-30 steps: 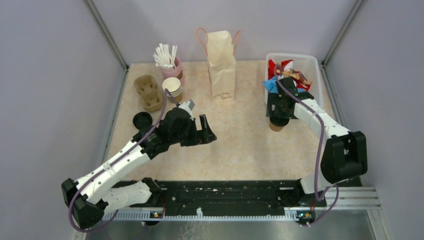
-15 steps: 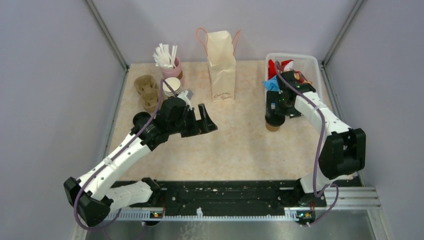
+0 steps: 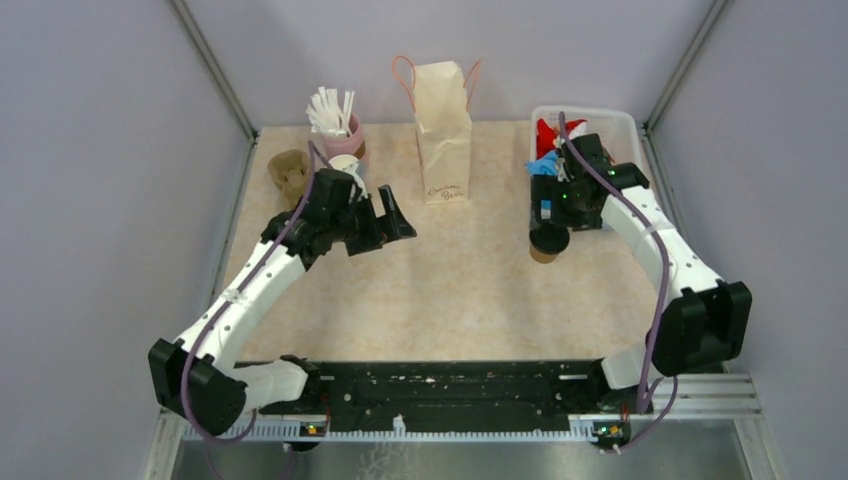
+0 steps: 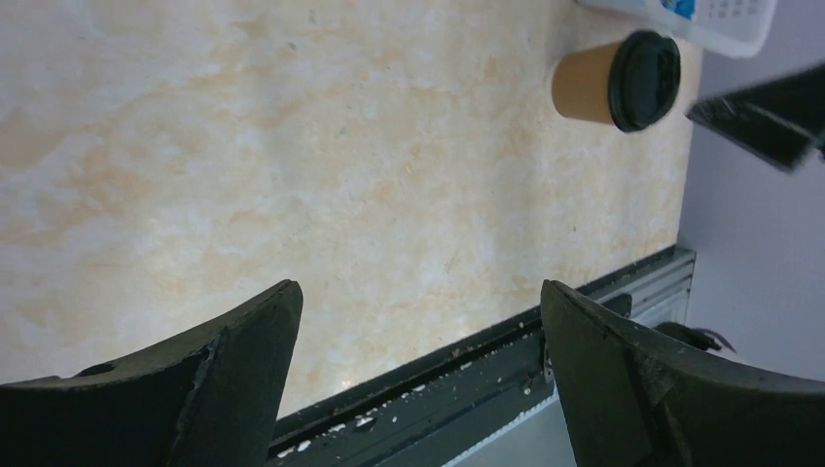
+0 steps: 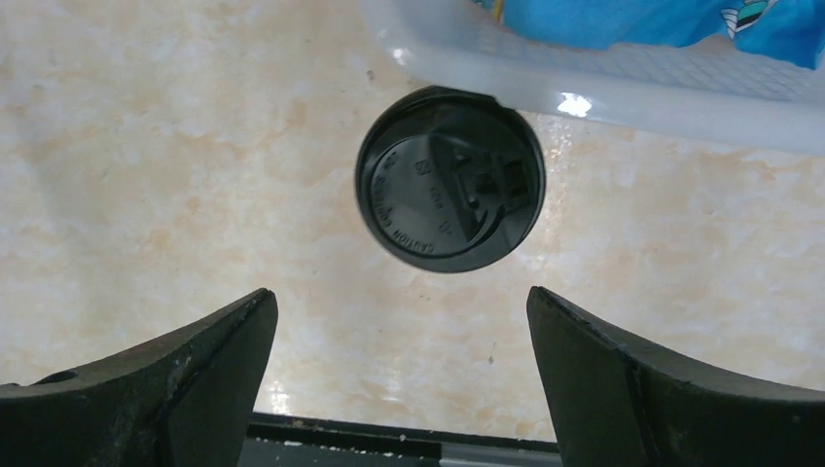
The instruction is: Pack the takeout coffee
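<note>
**Workspace status: both claws open, one lidded cup on the table**

Near edge: black mounting rail [image 3: 450,385] carrying both arm bases.

Ahead of the rail: marbled beige table [image 3: 470,300].

Over the left half, left gripper [image 4: 418,292]: jaws spread wide, nothing held, aimed across the table toward the right side.

Over the right half, right gripper [image 5: 399,297]: jaws spread wide, nothing held, poised above the takeout coffee cup [image 5: 449,177] and apart from it.

Cup details: brown paper body, round black lid fitted, upright on the table, just beside the near left corner of the white basket [image 5: 681,97]. Contact with the basket rim not determinable.

Inside the basket: blue packet [image 5: 632,24] among red ones.

Far centre: paper bag [image 3: 443,130], upright, pink handles, well apart from the cup.

Far left: stack of lidless cups [image 3: 345,162] partly hidden by the left arm, cardboard cup carrier [image 3: 288,172], pink cup of white straws [image 3: 345,135].
</note>
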Available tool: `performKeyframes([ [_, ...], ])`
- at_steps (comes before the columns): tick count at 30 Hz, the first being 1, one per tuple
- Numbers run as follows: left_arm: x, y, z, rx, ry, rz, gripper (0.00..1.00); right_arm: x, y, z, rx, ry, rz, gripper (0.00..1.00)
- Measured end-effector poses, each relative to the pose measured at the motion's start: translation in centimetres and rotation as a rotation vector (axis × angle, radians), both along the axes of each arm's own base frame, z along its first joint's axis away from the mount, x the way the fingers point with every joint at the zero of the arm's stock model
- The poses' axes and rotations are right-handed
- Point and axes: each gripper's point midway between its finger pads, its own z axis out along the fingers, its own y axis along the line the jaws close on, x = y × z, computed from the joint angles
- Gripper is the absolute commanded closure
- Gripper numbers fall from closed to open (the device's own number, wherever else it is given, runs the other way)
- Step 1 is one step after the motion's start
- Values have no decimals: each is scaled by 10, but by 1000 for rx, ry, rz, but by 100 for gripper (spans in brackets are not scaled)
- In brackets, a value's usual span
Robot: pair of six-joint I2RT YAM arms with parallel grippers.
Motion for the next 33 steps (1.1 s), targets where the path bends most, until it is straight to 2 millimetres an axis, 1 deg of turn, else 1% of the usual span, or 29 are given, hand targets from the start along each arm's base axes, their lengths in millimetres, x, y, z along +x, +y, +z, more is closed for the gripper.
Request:
performKeyframes([
  [1, 8, 7, -2, 9, 3, 19, 2, -4, 4, 6, 20, -11, 13, 2],
  [3, 26, 26, -7, 30, 12, 71, 4, -11, 10, 18, 57, -33, 36, 2],
  [5, 47, 54, -11, 65, 19, 151, 6, -16, 16, 28, 95, -58, 56, 2],
  [7, 71, 88, -13, 103, 25, 248, 11, -19, 20, 35, 124, -73, 70, 2],
  [10, 107, 147, -16, 147, 28, 395, 18, -24, 24, 33, 149, -65, 83, 2],
  [11, 115, 159, -16, 157, 29, 420, 23, -26, 25, 30, 153, -52, 86, 2],
  [13, 138, 187, -18, 184, 26, 465, 34, -26, 27, 22, 157, -22, 91, 2],
  [14, 150, 194, -19, 196, 20, 468, 38, -25, 27, 21, 157, -19, 91, 2],
  [16, 175, 200, -19, 215, 5, 449, 42, -23, 29, 15, 157, 4, 93, 2],
  [18, 202, 200, -21, 231, -17, 418, 49, -22, 30, 11, 155, 24, 96, 2],
  [19, 212, 201, -23, 238, -22, 410, 51, -19, 31, 10, 155, 30, 97, 2],
  [23, 246, 204, -32, 273, -20, 387, 53, -9, 34, 14, 152, 19, 114, 2],
  [25, 259, 204, -38, 299, -22, 381, 54, -6, 35, 16, 150, 13, 124, 2],
  [27, 265, 204, -43, 321, -21, 378, 58, -2, 35, 18, 144, 11, 136, 2],
  [29, 263, 200, -47, 348, -12, 372, 60, 1, 36, 18, 143, 9, 146, 2],
  [33, 262, 192, -49, 381, -14, 361, 64, -1, 39, 17, 152, 20, 162, 2],
])
